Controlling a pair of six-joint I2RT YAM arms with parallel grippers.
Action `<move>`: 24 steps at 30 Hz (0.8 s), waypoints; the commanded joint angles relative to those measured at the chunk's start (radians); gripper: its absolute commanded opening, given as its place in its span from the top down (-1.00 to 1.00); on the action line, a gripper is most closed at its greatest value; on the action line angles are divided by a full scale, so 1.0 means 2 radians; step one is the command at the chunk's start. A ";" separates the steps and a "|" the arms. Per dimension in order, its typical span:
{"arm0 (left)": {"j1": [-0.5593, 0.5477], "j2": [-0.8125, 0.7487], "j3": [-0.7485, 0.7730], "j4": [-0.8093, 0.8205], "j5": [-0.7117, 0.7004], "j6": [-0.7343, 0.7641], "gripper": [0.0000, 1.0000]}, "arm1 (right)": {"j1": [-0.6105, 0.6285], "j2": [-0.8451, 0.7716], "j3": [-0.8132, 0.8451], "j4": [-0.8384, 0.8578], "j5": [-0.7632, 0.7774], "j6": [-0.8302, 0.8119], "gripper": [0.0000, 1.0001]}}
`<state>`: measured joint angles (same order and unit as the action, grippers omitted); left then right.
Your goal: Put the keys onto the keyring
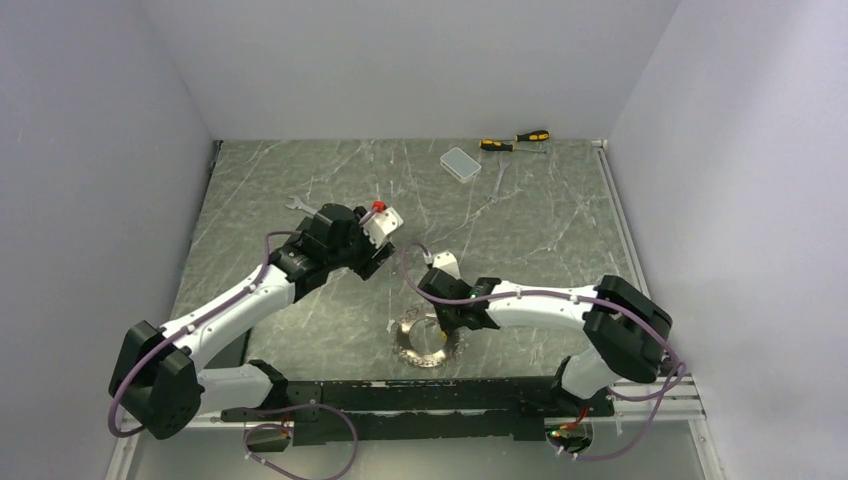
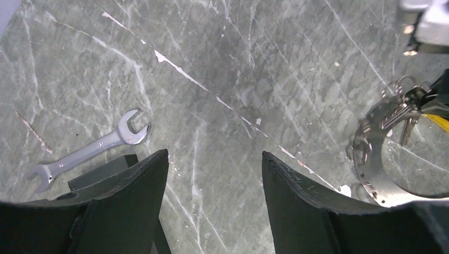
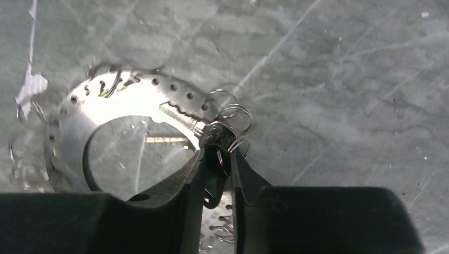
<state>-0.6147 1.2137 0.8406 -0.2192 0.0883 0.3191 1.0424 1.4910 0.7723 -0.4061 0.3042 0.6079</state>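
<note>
The keyring (image 3: 79, 106) is a wide silvery loop with holes along its rim, lying on the marble table near the front; it also shows in the top view (image 1: 412, 345) and the left wrist view (image 2: 370, 164). My right gripper (image 3: 217, 152) is shut on a black-headed key (image 3: 214, 159) at the loop's rim, among small wire split rings (image 3: 238, 114). A silvery key blade (image 3: 164, 139) lies inside the loop. A yellow key part (image 2: 438, 121) shows inside the loop. My left gripper (image 2: 214, 154) is open and empty, above bare table left of the loop.
A silver spanner (image 2: 87, 152) and a flat black block (image 2: 100, 170) lie under the left gripper's left side. A clear plastic box (image 1: 460, 163) and two yellow-and-black screwdrivers (image 1: 515, 141) sit at the back. Grey walls stand on both sides.
</note>
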 commanded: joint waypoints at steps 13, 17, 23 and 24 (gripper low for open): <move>0.003 -0.034 0.012 0.033 -0.036 0.001 -0.39 | -0.019 0.081 0.099 0.052 0.050 -0.152 0.65; 0.005 -0.035 0.011 0.036 -0.043 0.000 -0.38 | -0.056 0.079 0.109 0.084 0.031 -0.194 0.50; 0.012 -0.034 0.012 0.038 -0.043 -0.004 -0.38 | -0.132 0.104 0.129 0.121 -0.005 -0.230 0.34; 0.012 -0.034 0.012 0.038 -0.043 -0.004 -0.38 | -0.142 0.115 0.139 0.114 -0.006 -0.235 0.31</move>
<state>-0.5987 1.1683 0.8402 -0.1810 0.0196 0.3187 0.8295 1.6699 0.9771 -0.2398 0.3264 0.2199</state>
